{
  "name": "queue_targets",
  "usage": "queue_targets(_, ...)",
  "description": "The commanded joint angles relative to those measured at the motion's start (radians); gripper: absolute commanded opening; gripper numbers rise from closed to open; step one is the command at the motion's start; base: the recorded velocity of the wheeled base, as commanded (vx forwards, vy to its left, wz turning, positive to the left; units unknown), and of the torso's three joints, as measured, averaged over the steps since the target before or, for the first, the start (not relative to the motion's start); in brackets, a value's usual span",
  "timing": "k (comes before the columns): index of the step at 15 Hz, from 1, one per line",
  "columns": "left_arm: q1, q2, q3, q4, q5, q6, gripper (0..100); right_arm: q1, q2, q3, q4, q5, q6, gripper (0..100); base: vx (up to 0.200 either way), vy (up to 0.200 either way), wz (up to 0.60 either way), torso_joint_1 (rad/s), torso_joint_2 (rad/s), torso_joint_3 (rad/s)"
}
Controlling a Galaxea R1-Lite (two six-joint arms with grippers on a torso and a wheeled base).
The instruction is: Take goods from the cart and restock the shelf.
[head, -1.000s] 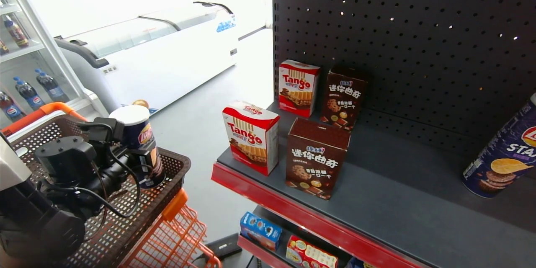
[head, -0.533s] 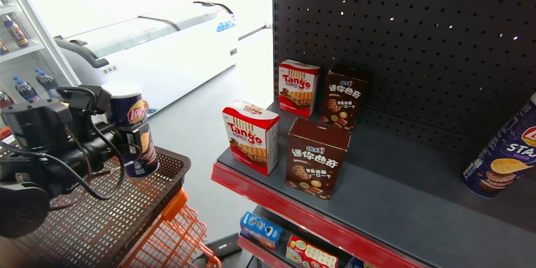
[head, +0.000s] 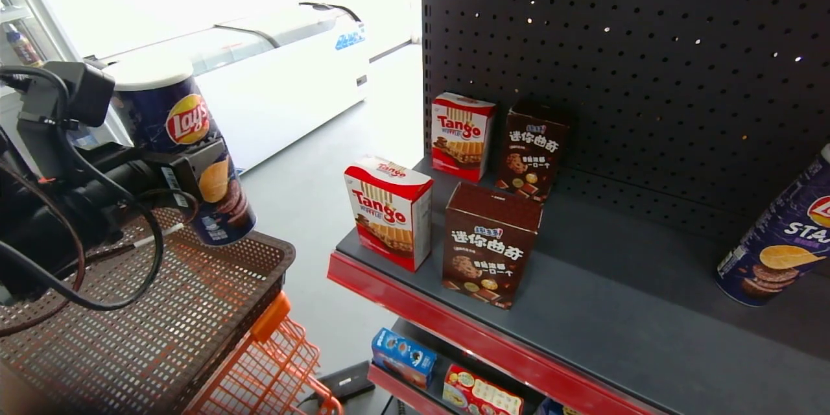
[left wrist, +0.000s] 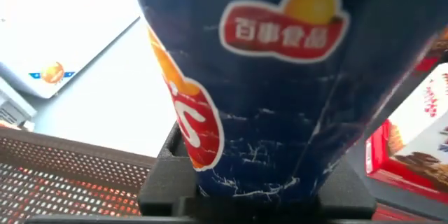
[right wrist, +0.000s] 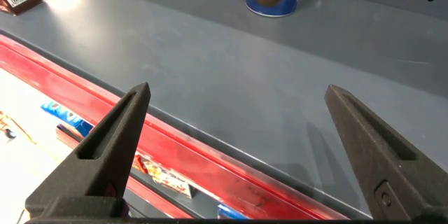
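One chip can (head: pixel 170 122) clamped in left gripper (head: pixel 194 176) | risen within the last second, now clear above the cart basket (head: pixel 262 256) | right gripper (right wrist: pixel 238 155) spread wide over shelf (head: pixel 616 292) | likely next: carry across to shelf

Two chip cans (head: pixel 175 123) (head: pixel 784 233), two red boxes (head: pixel 389 211) (head: pixel 462 136), two brown boxes (head: pixel 489 243) (head: pixel 532 150)

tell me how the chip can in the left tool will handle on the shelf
The chip can is tall and narrow, so probably tippy upright, and round, so apt to roll if toppled. Its glossy tube may slip.
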Motion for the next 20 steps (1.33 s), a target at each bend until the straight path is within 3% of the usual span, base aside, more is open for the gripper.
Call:
queue_targets(1,-0.015,-0.036,0.026,-0.009,0.000,0.005,0,0.000,0.000,0.000,0.000,0.000,0.000,100,0.000,0.000,0.00,0.000,0.00,0.000)
queue_targets(3,-0.084,-0.049,0.063,-0.011,-0.039,0.002,0,0.000,0.000,0.000,0.000,0.000,0.000,100,0.000,0.000,0.00,0.000,0.00,0.000)
queue_targets(6,-0.143,-0.076,0.060,-0.002,-0.105,-0.001,0,0.000,0.000,0.000,0.000,0.000,0.000,100,0.000,0.000,0.00,0.000,0.00,0.000)
queue_targets(10,-0.199,-0.082,0.091,-0.012,-0.122,-0.012,0,0.000,0.000,0.000,0.000,0.000,0.000,100,0.000,0.000,0.00,0.000,0.00,0.000)
queue_targets(11,-0.202,-0.082,0.089,-0.011,-0.125,-0.012,0,0.000,0.000,0.000,0.000,0.000,0.000,100,0.000,0.000,0.00,0.000,0.00,0.000)
queue_targets(14,-0.208,-0.091,0.125,-0.015,-0.208,-0.015,0,0.000,0.000,0.000,0.000,0.000,0.000,100,0.000,0.000,0.00,0.000,0.00,0.000)
queue_targets(16,-0.205,-0.102,0.103,0.003,-0.220,-0.018,0,0.000,0.000,0.000,0.000,0.000,0.000,100,0.000,0.000,0.00,0.000,0.00,0.000)
queue_targets(20,-0.182,-0.183,0.066,0.169,-0.234,-0.018,0,0.000,0.000,0.000,0.000,0.000,0.000,100,0.000,0.000,0.00,0.000,0.00,0.000)
